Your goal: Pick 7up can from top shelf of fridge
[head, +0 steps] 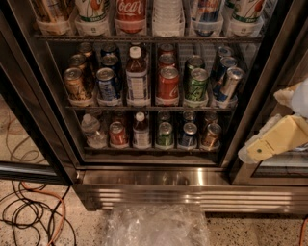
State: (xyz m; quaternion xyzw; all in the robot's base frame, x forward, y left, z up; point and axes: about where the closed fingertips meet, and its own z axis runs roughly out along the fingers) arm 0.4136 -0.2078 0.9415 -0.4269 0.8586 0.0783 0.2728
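The fridge [144,185] stands open in front of me, with a black frame and a ribbed steel base. The top shelf [144,38] runs along the top edge of the view, its white cup holders holding cans cut off by the frame. A white can with green and red marks, the 7up can [92,8], stands second from the left, next to a red Coca-Cola can [131,9]. A similar white can [248,8] stands at the far right. My gripper [276,139] is a cream-coloured shape at the right edge, low and outside the fridge, far from the top shelf.
The middle rack [144,106] holds cans and a bottle, and the lower rack [149,148] holds smaller cans and bottles. Black and orange cables [33,211] lie on the floor at the left. Crumpled clear plastic [156,226] lies before the base. A dark door edge [29,120] is at the left.
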